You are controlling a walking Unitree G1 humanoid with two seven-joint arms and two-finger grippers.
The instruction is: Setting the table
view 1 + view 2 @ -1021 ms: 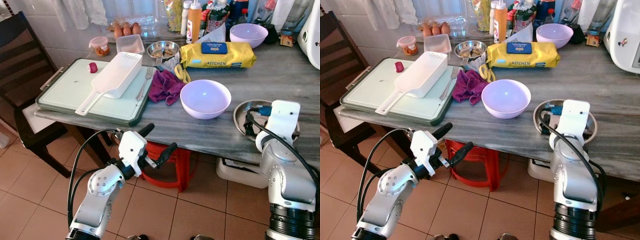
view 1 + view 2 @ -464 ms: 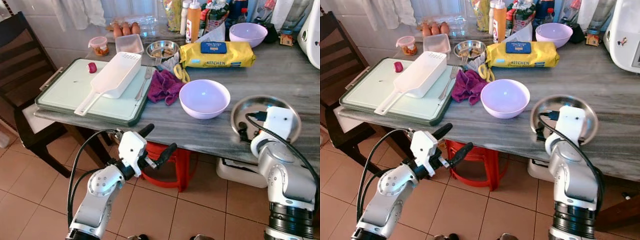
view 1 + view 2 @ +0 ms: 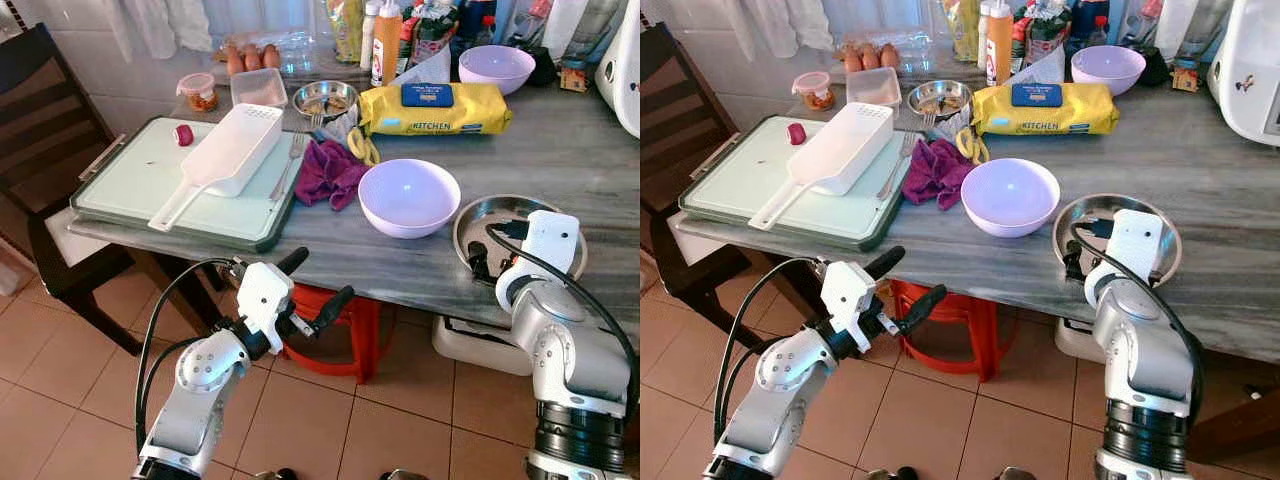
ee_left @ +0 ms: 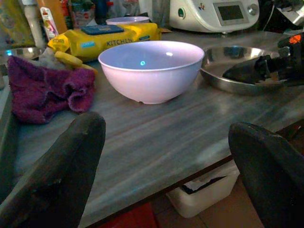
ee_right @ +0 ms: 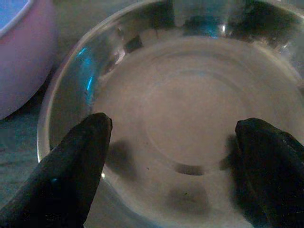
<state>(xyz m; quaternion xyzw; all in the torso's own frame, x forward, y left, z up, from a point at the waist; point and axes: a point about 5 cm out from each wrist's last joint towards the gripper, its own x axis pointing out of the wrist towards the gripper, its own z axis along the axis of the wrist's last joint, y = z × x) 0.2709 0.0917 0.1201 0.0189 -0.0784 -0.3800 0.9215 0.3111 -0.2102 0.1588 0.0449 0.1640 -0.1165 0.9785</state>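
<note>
A round steel plate (image 3: 487, 213) lies on the grey table near its front edge, right of a lilac bowl (image 3: 410, 195). My right gripper (image 5: 172, 122) is open over the plate's near side, fingertips (image 5: 95, 130) wide apart and low inside the rim. Its white wrist housing (image 3: 547, 245) covers part of the plate in the eye views. My left gripper (image 3: 325, 273) stands open in front of the table's front edge with nothing between its fingers. The left wrist view looks across the table at the bowl (image 4: 151, 66) and the plate (image 4: 237, 59).
A green tray (image 3: 130, 185) holds a white scoop strainer (image 3: 225, 155) and a fork (image 3: 290, 165). A purple cloth (image 3: 330, 172), a yellow wipes pack (image 3: 435, 108), a second lilac bowl (image 3: 497, 68) and bottles stand behind. A chair (image 3: 40, 120) is left, a red stool (image 3: 345, 325) underneath.
My right gripper has drawn back toward the table's front edge and dropped lower, uncovering more of the steel plate, which has shifted slightly left. The left arm has not moved.
</note>
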